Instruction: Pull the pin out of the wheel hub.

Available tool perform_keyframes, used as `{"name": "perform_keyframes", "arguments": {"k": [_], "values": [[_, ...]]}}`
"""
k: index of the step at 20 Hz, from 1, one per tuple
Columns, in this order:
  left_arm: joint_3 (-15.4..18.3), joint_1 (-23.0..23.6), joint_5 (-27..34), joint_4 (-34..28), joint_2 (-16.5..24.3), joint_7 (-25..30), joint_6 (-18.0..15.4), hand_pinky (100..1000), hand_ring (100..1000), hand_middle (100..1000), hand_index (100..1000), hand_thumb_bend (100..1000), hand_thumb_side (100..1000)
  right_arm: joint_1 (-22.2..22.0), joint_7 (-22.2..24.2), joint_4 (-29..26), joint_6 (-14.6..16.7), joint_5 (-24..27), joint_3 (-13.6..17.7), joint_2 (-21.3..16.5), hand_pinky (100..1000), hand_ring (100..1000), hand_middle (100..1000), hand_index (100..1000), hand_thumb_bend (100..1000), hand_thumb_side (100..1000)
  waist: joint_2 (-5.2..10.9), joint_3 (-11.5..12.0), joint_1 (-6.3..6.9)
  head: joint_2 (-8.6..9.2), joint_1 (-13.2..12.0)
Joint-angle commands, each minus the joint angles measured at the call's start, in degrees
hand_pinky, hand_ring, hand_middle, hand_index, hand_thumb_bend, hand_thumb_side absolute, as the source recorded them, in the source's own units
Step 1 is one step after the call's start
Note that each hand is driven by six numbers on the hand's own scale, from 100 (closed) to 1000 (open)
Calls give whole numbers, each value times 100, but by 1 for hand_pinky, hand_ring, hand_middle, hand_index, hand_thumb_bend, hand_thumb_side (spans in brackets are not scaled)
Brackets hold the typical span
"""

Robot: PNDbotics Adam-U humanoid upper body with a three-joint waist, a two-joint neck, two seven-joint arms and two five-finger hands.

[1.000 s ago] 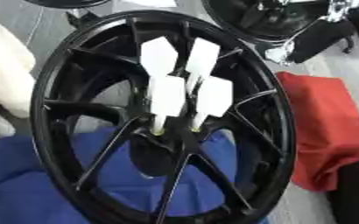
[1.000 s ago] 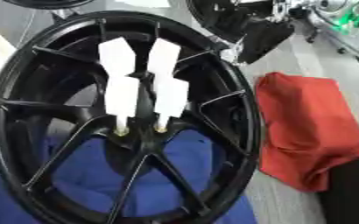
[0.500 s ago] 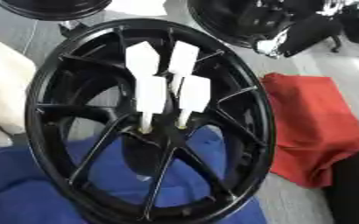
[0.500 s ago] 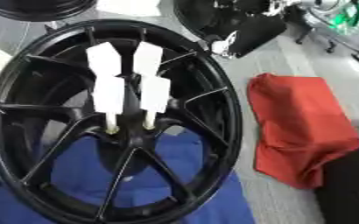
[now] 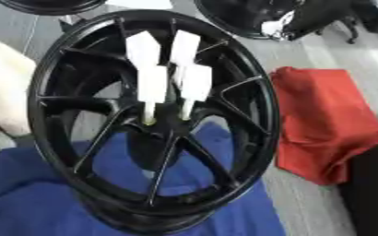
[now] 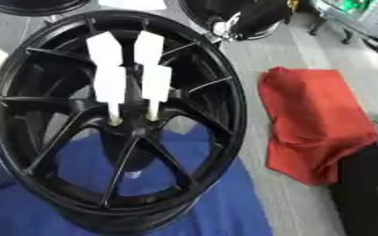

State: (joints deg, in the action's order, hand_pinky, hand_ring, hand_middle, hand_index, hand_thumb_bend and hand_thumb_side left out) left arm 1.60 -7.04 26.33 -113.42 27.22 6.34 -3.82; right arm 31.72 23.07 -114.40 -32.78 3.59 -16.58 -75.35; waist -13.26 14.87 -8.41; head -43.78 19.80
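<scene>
A black spoked wheel hub [image 5: 249, 138] lies tilted on a blue cloth [image 5: 31, 193] and fills the middle of both eye views. Several white flat-headed pins stand in its centre. The two nearer ones [image 5: 153, 87] [image 5: 195, 84] have thin stems that go down into holes at the hub centre [image 5: 164, 126]. Two more pins [image 5: 144, 48] [image 5: 184, 46] rise behind them. Neither of my hands shows in either view, and nothing touches the pins.
A crumpled red cloth [image 5: 325, 120] lies on the grey floor to the right of the wheel. A black shape [image 6: 366, 186] fills the lower right corner. Something white and soft [image 5: 2, 92] sits at the left edge. Other black wheels [image 5: 240, 18] lie at the top.
The whole picture has shifted, so the camera has moved: the wheel now sits further left and the red cloth shows more fully. The pins stand as before.
</scene>
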Motion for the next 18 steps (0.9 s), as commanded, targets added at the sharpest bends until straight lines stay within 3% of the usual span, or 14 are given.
{"name": "perform_keyframes", "arguments": {"k": [1, 7, 18], "values": [[-6, -23, 80, -117, 55, 13, 38, 985, 803, 625, 855, 100, 695, 44, -304, -19, -42, -102, -33, -94, 759, 791, 806, 861, 100, 350, 136, 16, 67, -34, -48], [-22, -30, 146, -117, 31, 40, 64, 985, 803, 625, 855, 100, 690, 21, -786, -19, -262, -365, -289, -27, 760, 786, 804, 862, 100, 295, 217, 71, 113, -34, -109], [-32, -11, 267, -117, -5, 58, 121, 984, 803, 626, 855, 100, 681, -34, -997, -19, -389, -701, -632, 59, 770, 797, 812, 864, 100, 313, 411, 154, 172, -34, -148]]}}
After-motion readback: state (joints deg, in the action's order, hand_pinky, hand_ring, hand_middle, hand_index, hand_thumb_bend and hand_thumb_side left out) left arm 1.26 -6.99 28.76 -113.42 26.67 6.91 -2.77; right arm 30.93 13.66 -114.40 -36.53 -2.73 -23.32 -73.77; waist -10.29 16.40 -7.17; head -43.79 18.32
